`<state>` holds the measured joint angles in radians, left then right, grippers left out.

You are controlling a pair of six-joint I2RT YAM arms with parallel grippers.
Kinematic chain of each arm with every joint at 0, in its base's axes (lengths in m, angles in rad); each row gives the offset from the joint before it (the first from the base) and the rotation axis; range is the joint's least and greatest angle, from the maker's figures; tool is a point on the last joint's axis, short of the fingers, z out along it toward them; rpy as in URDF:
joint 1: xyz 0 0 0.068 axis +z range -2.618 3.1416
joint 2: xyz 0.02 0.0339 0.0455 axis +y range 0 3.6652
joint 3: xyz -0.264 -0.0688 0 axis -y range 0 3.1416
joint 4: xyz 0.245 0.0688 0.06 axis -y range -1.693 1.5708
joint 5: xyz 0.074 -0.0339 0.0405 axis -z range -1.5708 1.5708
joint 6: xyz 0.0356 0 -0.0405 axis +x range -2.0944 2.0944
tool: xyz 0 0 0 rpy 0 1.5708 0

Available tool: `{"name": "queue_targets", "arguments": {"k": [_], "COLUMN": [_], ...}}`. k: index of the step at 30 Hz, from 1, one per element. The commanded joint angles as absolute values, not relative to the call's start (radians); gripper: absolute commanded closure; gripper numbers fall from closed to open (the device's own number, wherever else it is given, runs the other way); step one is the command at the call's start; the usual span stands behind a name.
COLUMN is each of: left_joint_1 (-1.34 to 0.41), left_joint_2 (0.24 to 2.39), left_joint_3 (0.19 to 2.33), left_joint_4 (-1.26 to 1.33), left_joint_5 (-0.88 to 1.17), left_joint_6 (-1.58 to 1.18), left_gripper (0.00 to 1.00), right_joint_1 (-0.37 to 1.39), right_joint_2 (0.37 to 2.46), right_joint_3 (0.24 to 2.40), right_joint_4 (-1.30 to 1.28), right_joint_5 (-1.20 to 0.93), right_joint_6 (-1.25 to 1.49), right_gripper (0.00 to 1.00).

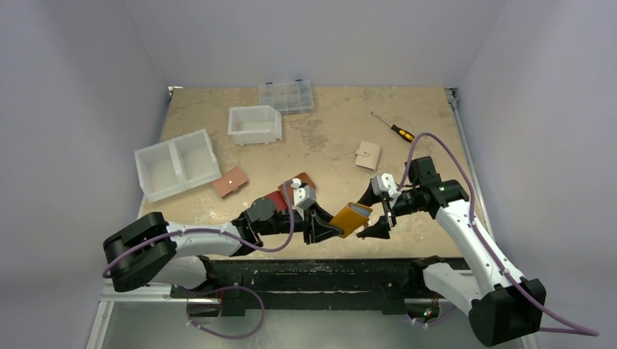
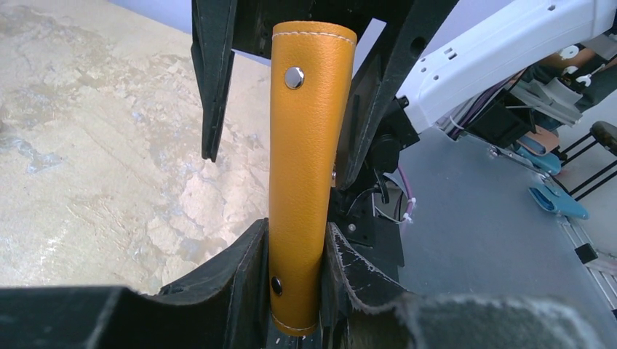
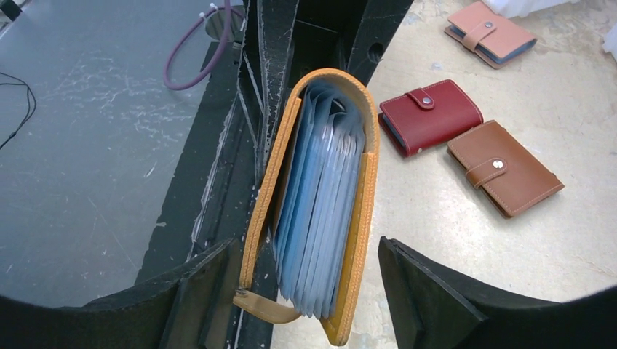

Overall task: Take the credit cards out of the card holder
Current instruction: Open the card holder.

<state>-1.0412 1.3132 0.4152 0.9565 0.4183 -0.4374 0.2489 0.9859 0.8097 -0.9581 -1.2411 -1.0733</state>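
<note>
The mustard-yellow card holder [image 1: 351, 218] hangs above the table's near edge between both arms. My left gripper [image 2: 295, 251] is shut on its folded spine [image 2: 305, 182]; the snap studs face the left wrist camera. In the right wrist view the card holder [image 3: 361, 211] gapes towards me, packed with several thin light blue edges [image 3: 320, 196]. I cannot tell credit cards from sleeves among them. Its tan snap tab [image 3: 265, 307] hangs loose. My right gripper [image 3: 304, 254] is open, one finger on each side of the holder's open end. The right-hand finger [image 3: 415, 291] stands clear of the cover.
On the table behind lie a dark red wallet [image 3: 429, 116], a brown wallet [image 3: 506, 167] and a salmon wallet [image 3: 491, 33]. Farther back are a cream wallet [image 1: 367, 155], a screwdriver [image 1: 393, 127], two white bins [image 1: 177, 163] [image 1: 255, 123] and a clear organiser box [image 1: 286, 96].
</note>
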Motion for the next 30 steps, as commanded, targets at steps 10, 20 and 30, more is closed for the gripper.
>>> {"name": "queue_targets", "arguments": {"k": [10,20,30], "left_joint_1": [-0.988,-0.966,-0.933], "left_joint_2": [1.279,1.304,1.179], "left_joint_3": [0.492,0.528,0.511], "left_joint_4": [1.051,1.028,0.823], "left_joint_5": [0.540,0.587,0.268], "left_joint_6": [-0.504,-0.537,-0.521], "left_gripper": [1.00,1.00,0.42], "right_joint_1": [0.255,0.254,0.255], "right_joint_2": [0.985,0.985,0.979], "right_joint_3": [0.827,0.832,0.855], "right_joint_4": [-1.011,-1.018,-0.945], "right_joint_5": [-1.298,-1.307,-1.282], "right_joint_6": [-1.137,-1.141,-1.012], "right_gripper": [0.46,0.79,1.00]}}
